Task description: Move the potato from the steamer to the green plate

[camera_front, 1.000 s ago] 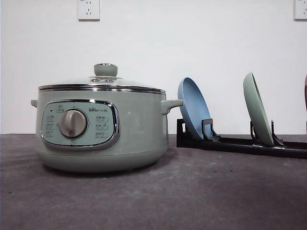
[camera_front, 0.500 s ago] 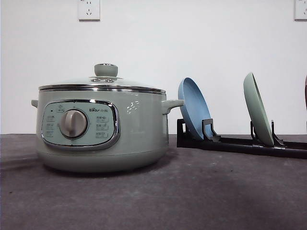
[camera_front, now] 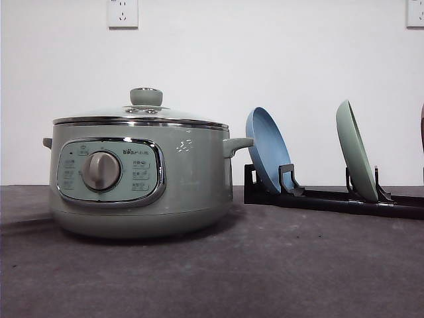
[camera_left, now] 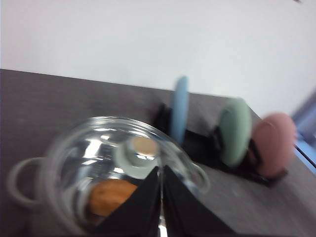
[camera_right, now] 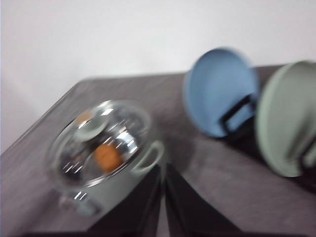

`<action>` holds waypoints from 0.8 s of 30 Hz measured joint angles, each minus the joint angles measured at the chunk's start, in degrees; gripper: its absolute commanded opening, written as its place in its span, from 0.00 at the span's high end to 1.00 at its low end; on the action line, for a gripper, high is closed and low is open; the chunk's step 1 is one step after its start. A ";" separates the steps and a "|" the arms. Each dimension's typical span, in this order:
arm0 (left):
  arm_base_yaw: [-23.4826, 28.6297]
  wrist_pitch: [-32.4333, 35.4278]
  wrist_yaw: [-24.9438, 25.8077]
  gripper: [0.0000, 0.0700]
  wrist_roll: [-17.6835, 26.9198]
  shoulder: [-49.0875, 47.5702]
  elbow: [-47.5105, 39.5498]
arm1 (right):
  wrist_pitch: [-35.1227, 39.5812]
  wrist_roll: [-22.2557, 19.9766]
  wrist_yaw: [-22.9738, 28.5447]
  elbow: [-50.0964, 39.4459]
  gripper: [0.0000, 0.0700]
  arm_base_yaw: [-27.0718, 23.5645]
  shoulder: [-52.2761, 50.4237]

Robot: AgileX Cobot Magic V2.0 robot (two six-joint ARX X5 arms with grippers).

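The pale green steamer stands at the table's left with its glass lid on. Through the lid the orange-brown potato shows inside, and the right wrist view also looks down on the potato. The green plate stands on edge in a black rack at the right. My left gripper hovers above the lid, shut and empty. My right gripper is up above the table, between the steamer and the green plate, also shut and empty. Both wrist views are blurred.
A blue plate stands in the same rack, between the steamer and the green plate. A pink plate stands beyond the green plate. A white wall closes the back of the dark table.
A faint reflection has appeared on the steamer's side wall and crept upward. The steamer, its lid and the plates have not moved.
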 measured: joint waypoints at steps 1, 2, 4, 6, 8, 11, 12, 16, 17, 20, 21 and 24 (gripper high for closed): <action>-0.29 -0.86 1.54 1.00 0.44 0.61 1.02 | -0.92 -0.92 -1.86 0.67 0.99 0.17 1.02; -0.69 -2.06 3.28 1.00 1.30 1.37 2.29 | -1.61 -1.88 -3.65 1.17 0.99 0.64 2.03; -1.57 -4.35 6.45 1.00 2.97 2.74 4.47 | -1.97 -3.01 -5.35 1.44 0.99 1.99 3.14; -2.41 -5.38 8.30 1.00 4.21 3.44 5.30 | -2.10 -3.92 -5.42 1.44 0.99 3.40 3.28; -3.33 -5.97 8.42 1.00 4.84 3.55 5.30 | -2.21 -5.25 -5.50 1.44 0.99 4.68 2.89; -4.53 -5.99 8.42 1.00 5.32 3.59 5.30 | -3.19 -7.07 -5.50 1.49 0.99 5.56 2.43; -4.75 -5.99 8.42 1.00 5.48 3.59 5.30 | -3.64 -7.42 -5.45 1.49 0.99 5.64 2.37; -5.02 -5.99 8.44 0.87 6.16 3.59 5.30 | -5.07 -7.69 -5.18 1.49 0.99 5.64 2.37; -5.02 -5.97 8.44 0.83 6.28 3.59 5.30 | -5.25 -7.69 -5.13 1.49 0.99 5.64 2.37; -5.02 -5.97 8.44 0.65 6.41 3.59 5.30 | -5.29 -7.80 -5.15 1.49 0.85 5.64 2.37; -5.02 -5.99 8.44 0.56 6.50 3.59 5.30 | -5.29 -7.82 -5.15 1.49 0.74 5.64 2.37; -5.02 -5.99 8.44 0.17 6.54 3.59 5.30 | -5.29 -7.82 -5.15 1.49 0.32 5.64 2.37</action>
